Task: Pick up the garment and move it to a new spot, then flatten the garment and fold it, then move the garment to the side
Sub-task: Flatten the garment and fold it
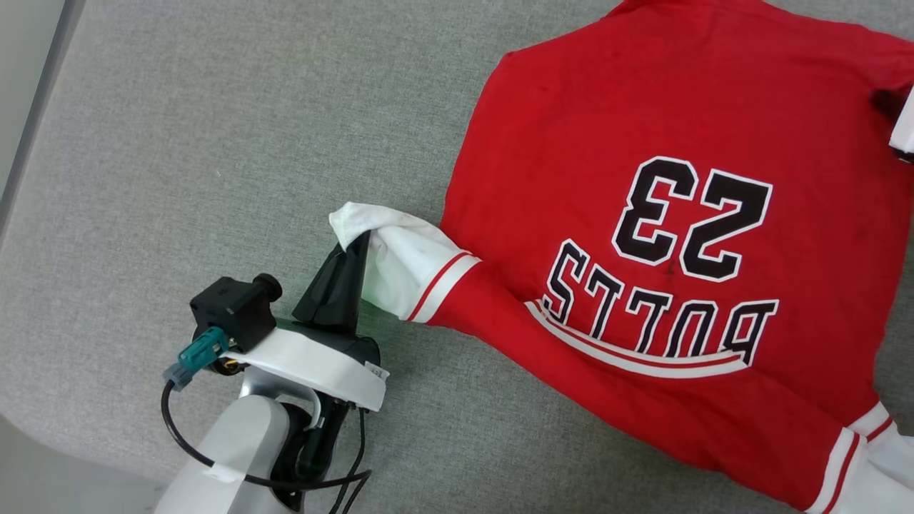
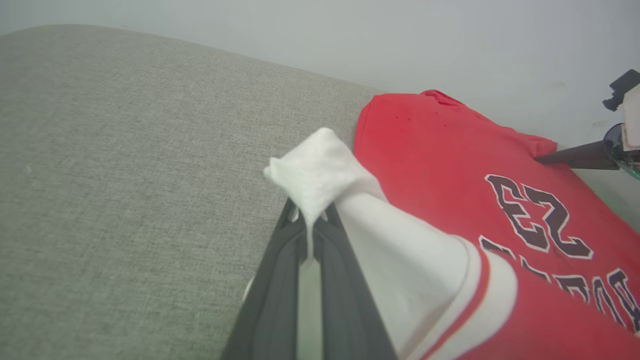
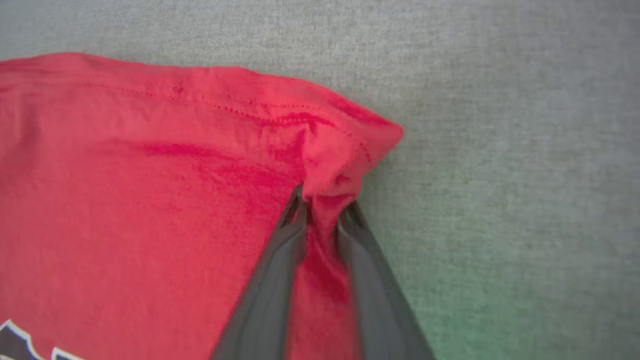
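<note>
Left gripper clamped shut on white sleeve of garment; right gripper pinched bunched red hem corner. Garment lay spread on gray table between both grippers.

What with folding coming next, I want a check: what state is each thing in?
Red cloth jersey garment: lying number-side up, mostly flat, on the grey fabric surface.
Left gripper: shut on the garment's bunched white sleeve end.
Right gripper: closing on the garment's puckered red hem corner.
</note>
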{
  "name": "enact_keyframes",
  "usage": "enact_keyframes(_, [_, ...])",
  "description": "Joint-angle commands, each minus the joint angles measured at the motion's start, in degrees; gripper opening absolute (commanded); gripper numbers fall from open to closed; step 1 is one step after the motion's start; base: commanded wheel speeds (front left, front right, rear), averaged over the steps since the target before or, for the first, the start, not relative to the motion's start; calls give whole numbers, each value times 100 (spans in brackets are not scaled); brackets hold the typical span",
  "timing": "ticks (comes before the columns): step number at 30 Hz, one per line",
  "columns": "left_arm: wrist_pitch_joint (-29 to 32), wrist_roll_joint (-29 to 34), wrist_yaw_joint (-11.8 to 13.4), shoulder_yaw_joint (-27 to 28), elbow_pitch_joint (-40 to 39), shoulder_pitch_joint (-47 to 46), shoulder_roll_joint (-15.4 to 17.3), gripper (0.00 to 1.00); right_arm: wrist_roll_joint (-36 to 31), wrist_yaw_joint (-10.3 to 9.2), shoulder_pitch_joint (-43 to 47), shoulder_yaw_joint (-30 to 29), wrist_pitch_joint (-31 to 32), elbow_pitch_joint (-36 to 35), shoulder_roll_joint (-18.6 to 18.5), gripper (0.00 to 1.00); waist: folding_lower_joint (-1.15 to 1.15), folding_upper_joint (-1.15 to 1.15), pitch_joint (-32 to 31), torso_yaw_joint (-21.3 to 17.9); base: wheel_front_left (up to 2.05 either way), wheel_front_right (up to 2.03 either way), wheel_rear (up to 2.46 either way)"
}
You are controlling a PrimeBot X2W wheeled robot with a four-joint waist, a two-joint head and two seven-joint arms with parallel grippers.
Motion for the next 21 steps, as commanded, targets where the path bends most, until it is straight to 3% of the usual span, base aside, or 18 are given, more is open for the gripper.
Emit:
enact_keyframes(1, [-21, 38, -21, 30, 38, -38, -5, 0, -46, -3, 306, 40, 71, 274, 125, 0, 0, 0, -69, -28, 0, 0, 0])
enact_keyframes(11, [-12, -30, 110, 120, 328, 357, 114, 0, 148, -3, 551, 595, -489, -330, -163, 0, 0, 0, -891, -320, 0, 0, 0])
enact_keyframes(16, [79, -132, 252, 197, 401, 744, 224, 0, 581, -3, 1407, 883, -556, -941, -321, 0, 0, 0, -1442, -560, 0, 0, 0])
enact_keyframes(21, [222, -237, 364, 220, 396, 1070, 315, 0, 1002, -3, 2593, 770, -474, -1777, -391, 0, 0, 0, -1854, -786, 0, 0, 0])
